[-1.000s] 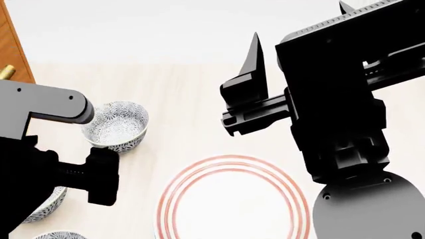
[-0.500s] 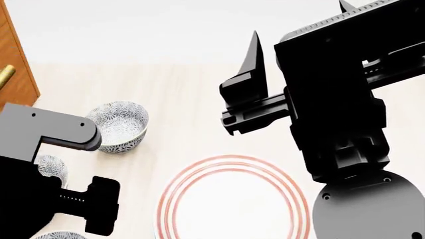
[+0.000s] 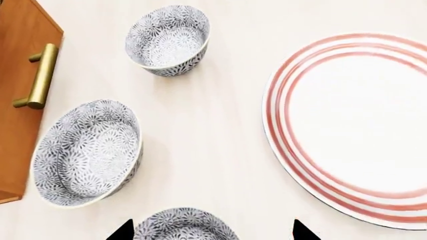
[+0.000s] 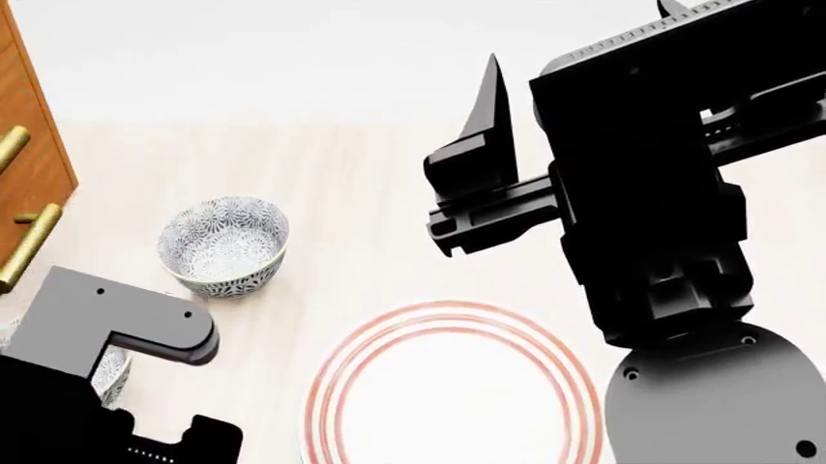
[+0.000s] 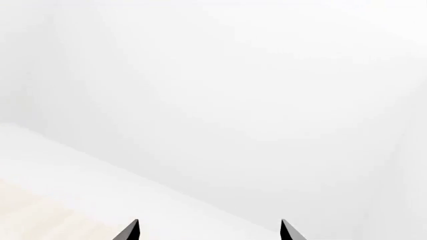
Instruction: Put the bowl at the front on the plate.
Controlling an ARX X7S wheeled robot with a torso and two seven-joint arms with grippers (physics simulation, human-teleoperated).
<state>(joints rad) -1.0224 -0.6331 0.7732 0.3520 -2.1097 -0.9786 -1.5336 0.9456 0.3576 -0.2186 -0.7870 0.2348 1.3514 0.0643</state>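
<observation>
Three grey-blue patterned bowls stand in a row left of the red-ringed plate (image 3: pixel 353 125). In the left wrist view the bowl at the front (image 3: pixel 183 227) lies at the frame's edge, just inside my open left gripper (image 3: pixel 212 231), nearer one fingertip (image 3: pixel 123 231). The head view shows the plate (image 4: pixel 452 396) low in the middle; my left arm (image 4: pixel 103 387) hides the front bowl and the left fingers. My right gripper (image 4: pixel 578 34) hangs open and empty high above the table, and its wrist view shows the gripper (image 5: pixel 209 230) facing a blank white wall.
A middle bowl (image 3: pixel 87 152) and a far bowl (image 3: pixel 167 40) stand beyond the front one; the far bowl (image 4: pixel 222 244) and a sliver of the middle bowl (image 4: pixel 114 372) show from the head. A wooden drawer front (image 3: pixel 17 100) with a brass handle (image 3: pixel 39 75) borders the left.
My left arm has drawn back toward the robot, uncovering more of the drawer's brass handles in the head view. The right arm has hardly moved.
</observation>
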